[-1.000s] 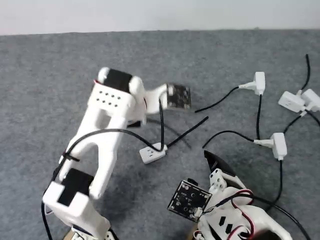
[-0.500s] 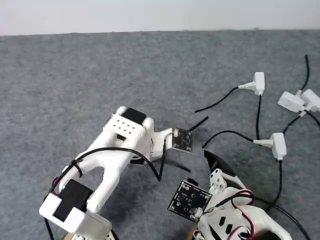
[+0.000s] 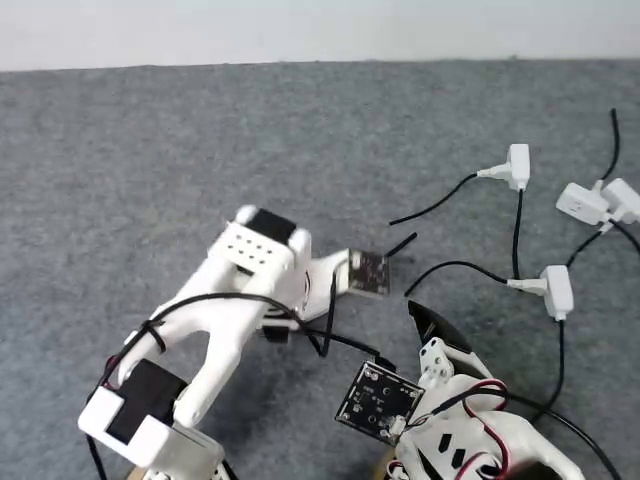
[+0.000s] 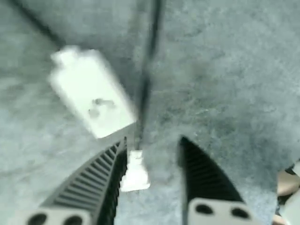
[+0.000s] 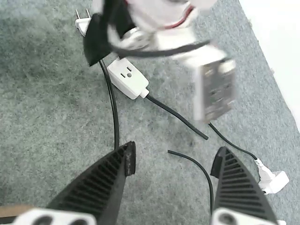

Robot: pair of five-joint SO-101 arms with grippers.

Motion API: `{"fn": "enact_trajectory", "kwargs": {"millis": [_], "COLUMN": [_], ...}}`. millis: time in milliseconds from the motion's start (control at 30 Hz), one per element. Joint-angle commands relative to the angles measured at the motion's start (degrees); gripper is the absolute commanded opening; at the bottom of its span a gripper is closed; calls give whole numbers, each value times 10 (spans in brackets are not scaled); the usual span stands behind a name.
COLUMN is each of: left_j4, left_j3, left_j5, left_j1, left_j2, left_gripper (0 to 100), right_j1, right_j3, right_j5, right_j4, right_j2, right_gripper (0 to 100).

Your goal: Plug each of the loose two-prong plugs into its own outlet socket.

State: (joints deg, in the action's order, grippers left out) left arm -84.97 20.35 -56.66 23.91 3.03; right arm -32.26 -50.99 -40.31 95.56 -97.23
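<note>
My left gripper (image 4: 153, 142) is open and low over the grey carpet. A small white two-prong plug (image 4: 135, 171) lies between its fingers, close against one of them, with its black cable (image 4: 145, 84) running away. A white outlet socket (image 4: 91, 96) lies just beyond the fingertips. In the right wrist view the same socket (image 5: 127, 77) and plug (image 5: 82, 21) lie under the left arm. My right gripper (image 5: 176, 150) is open with nothing in it, above the carpet. More plugs (image 3: 518, 165) (image 3: 556, 290) and sockets (image 3: 583, 203) (image 3: 622, 198) lie at the right.
The left arm (image 3: 230, 310) covers the middle of the carpet in the high view. Black cables (image 3: 455, 267) loop across the right side. A cable end (image 5: 190, 161) lies on the carpet below the right gripper's fingers. The pale wall (image 3: 320, 30) bounds the far edge.
The left arm has swung back toward the front and lowered over the near socket, which it now hides in the high view. The right arm has stayed still.
</note>
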Motion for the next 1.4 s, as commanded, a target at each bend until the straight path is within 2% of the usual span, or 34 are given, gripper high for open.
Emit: {"fn": "enact_trajectory", "kwargs": {"millis": [0, 100, 200, 300, 433, 633, 767, 967, 1167, 1367], "left_j4": [-95, -145, -156, -156, -155, -150, -129, -126, -76, 3], "left_j3": [-145, -247, -328, -360, -357, -374, -417, -454, -423, -250], "left_j5": [10, 10, 13, 18, 60, 168, 281, 435, 527, 545], "left_j1": [-22, -47, -87, -137, -200, -254, -293, -324, -298, -280], "left_j2": [-31, -31, -31, -29, -25, -31, -31, -31, -78, -212], "left_gripper": [199, 199, 201, 201, 200, 199, 199, 199, 199, 199], "right_j1": [1, 1, 1, 1, 1, 23, 70, 70, 25, 20], "right_j3": [4, 4, 5, 22, 63, 80, 128, 184, 189, 191], "right_j5": [6, 13, 13, 15, 43, 58, 67, 126, 136, 172], "right_j4": [-2, -4, -5, -4, -5, -45, -98, -144, -207, -258], "right_j2": [0, 0, 0, 5, 7, 116, 240, 403, 520, 600], "right_gripper": [267, 267, 267, 267, 267, 267, 267, 267, 267, 267]}}
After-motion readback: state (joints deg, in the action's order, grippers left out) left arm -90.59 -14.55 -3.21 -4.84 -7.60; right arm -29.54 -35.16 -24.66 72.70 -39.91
